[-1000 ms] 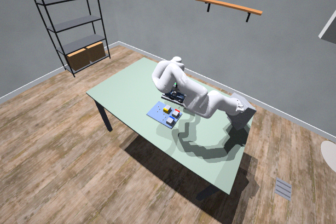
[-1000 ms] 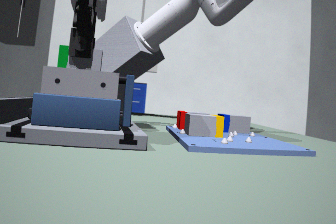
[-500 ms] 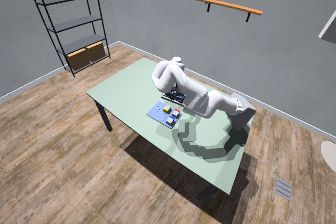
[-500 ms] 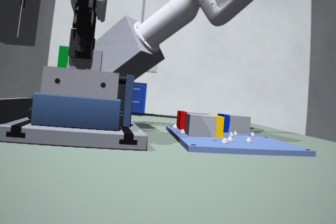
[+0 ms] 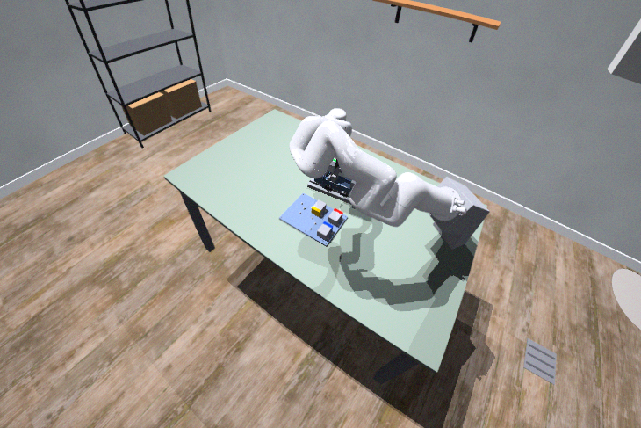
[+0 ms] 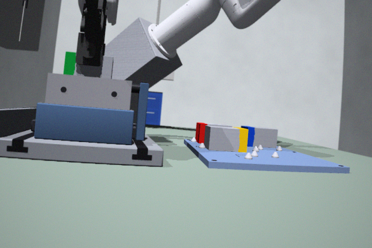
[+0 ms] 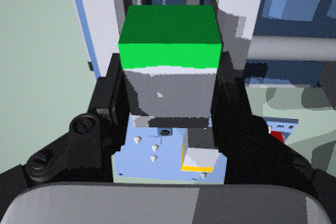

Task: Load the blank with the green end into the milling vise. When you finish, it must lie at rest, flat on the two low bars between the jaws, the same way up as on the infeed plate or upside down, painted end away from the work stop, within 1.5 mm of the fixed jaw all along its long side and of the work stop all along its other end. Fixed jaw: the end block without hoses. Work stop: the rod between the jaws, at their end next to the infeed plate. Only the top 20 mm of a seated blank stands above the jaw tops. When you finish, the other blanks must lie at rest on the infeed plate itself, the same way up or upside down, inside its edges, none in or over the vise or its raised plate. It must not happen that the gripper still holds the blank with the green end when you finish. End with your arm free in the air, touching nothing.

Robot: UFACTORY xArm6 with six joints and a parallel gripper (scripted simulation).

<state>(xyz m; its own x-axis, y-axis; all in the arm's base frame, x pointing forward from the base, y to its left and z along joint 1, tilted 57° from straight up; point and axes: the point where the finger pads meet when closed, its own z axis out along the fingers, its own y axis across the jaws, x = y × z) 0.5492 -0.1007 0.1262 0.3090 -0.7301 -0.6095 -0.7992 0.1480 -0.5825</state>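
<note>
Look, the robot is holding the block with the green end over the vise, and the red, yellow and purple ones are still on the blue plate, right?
Almost. The jaws are shut on the green-ended block above the vise, but no block is purple. The exterior view shows the red-ended block, the yellow-ended block and a blue-ended block on the blue plate.
</note>
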